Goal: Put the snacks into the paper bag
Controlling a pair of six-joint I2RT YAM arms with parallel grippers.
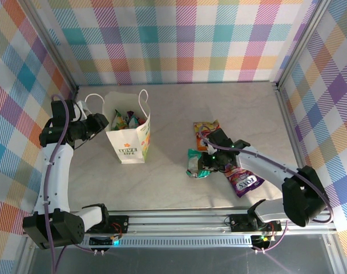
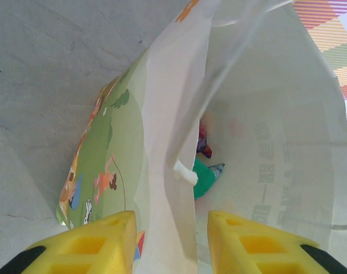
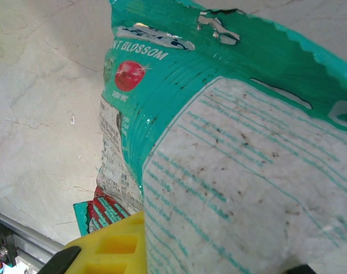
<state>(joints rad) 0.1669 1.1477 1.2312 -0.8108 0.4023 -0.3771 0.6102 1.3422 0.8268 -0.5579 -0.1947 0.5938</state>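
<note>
one crinkled glossy teal packet (image 3: 219, 142), one tall creased paper bag (image 1: 128, 145)

Count:
- paper bag (image 1: 129, 144): 1
- loose packets on the surface (image 1: 173, 105): 3, namely 1 orange packet (image 1: 206, 129), 1 teal packet (image 1: 193, 162), 1 purple packet (image 1: 243, 181)
- red-teal piece (image 3: 102, 212) under the teal one: can't tell if it's a 4th
- packets in the bag (image 1: 128, 120): at least 2, exact count unreadable
- end effectors: 2, left end effector (image 1: 105, 121) and right end effector (image 1: 202, 164)
</note>
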